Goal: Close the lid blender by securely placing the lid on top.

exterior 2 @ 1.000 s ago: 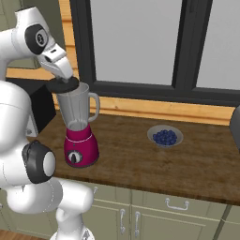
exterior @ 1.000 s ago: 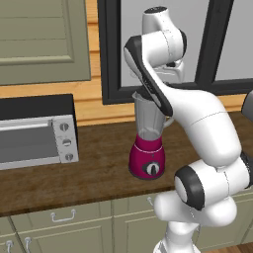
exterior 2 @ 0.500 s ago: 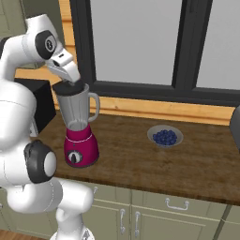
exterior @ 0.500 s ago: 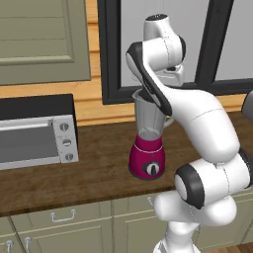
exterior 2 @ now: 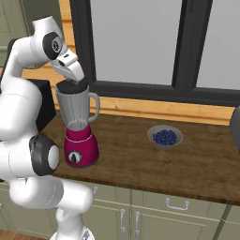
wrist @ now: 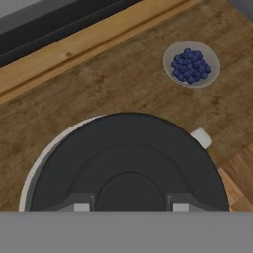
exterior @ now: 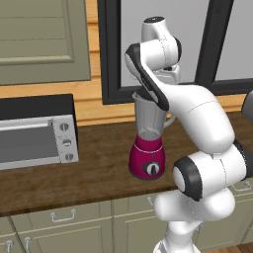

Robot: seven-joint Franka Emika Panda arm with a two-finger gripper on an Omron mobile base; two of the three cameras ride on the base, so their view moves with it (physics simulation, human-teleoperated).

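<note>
So the blender (exterior 2: 78, 126) sits on the wooden counter (exterior 2: 187, 164), just right of the toaster oven (exterior: 37, 138) and well left of the bowl of blueberries (exterior 2: 165, 137). The gripper (exterior 2: 74, 83) is right over the jar mouth, fingers clamped on the dark round lid (wrist: 126, 165), which looks like it's resting on the rim, though shifted a bit off-centre. The jar stands upright, long axis vertical, its handle toward the blueberries and its dial facing the front. No readable writing anywhere.

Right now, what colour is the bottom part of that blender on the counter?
Magenta, with a black dial on its front. The blender base shows best in the right base view.
</note>
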